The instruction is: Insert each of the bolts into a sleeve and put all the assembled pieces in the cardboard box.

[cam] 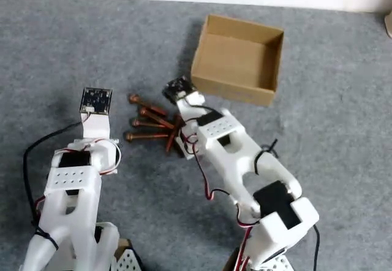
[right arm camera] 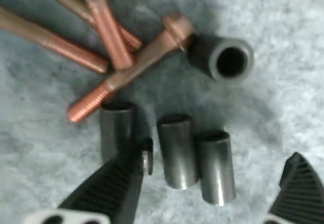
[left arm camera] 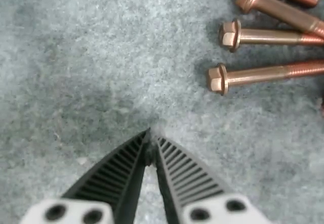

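Nearest the bases, the left arm (cam: pixel 72 185) stands over the grey felted table (cam: pixel 343 136). Its left gripper (left arm camera: pixel 150 139) points down at bare cloth, the ribbed black fingers (left arm camera: pixel 114 183) pressed together tip to tip and holding nothing. Just beside it, a little farther out, lie the copper-coloured bolts (left arm camera: pixel 263 72): four hexagon heads face this gripper, with the shanks running away from it roughly side by side, apart from its fingers. The right arm (cam: pixel 245 160) lies slantwise across the table from the other side, and its right gripper (right arm camera: pixel 220 155) hangs over the sleeves (right arm camera: pixel 177 150) with its fingers wide apart, clamped on nothing. One finger (right arm camera: pixel 119 186) stands just at the outermost of three dark grey sleeves set close in a row, while the other finger (right arm camera: pixel 298 183) is well off beyond the row's far end. Whether those three stand upright or lie flat I cannot tell. Past them a fourth sleeve (right arm camera: pixel 223 57) stands upright with its open bore toward the wrist camera. One bolt (right arm camera: pixel 134 69) lies aslant with its head against that sleeve's side and its threaded end near the row, outside every sleeve. More bolts cross one another behind it. Farthest off sits the cardboard box (cam: pixel 236 90), open-topped, near the right arm's wrist, its brown floor showing.
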You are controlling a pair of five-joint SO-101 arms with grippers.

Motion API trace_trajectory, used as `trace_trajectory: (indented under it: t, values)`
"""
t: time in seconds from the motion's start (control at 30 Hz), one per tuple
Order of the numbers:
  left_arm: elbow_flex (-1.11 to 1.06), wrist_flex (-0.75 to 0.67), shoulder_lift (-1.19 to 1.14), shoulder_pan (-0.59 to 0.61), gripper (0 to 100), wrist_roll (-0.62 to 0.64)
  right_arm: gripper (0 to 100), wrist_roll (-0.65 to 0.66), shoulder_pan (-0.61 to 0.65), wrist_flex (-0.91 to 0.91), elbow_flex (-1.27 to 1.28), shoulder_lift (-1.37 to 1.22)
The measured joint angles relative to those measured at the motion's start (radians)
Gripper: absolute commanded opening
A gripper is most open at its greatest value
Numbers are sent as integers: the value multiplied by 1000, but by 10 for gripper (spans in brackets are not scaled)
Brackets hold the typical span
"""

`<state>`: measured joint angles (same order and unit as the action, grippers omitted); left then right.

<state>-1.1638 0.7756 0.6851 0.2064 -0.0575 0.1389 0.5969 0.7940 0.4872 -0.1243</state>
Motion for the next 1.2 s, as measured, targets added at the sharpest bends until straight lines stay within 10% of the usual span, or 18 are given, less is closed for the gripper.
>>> trace_trajectory:
  t: [0.43, 0.7, 1.2]
  values:
    - [0, 0, 0, 0, 10, 0, 348, -38, -3, -25, 40, -2]
    - [0, 0, 0, 0, 10, 0, 6, -92, -6, -25, 43, 2]
    - [0, 0, 0, 0, 10, 0, 4, -92, -21, -23, 43, 3]
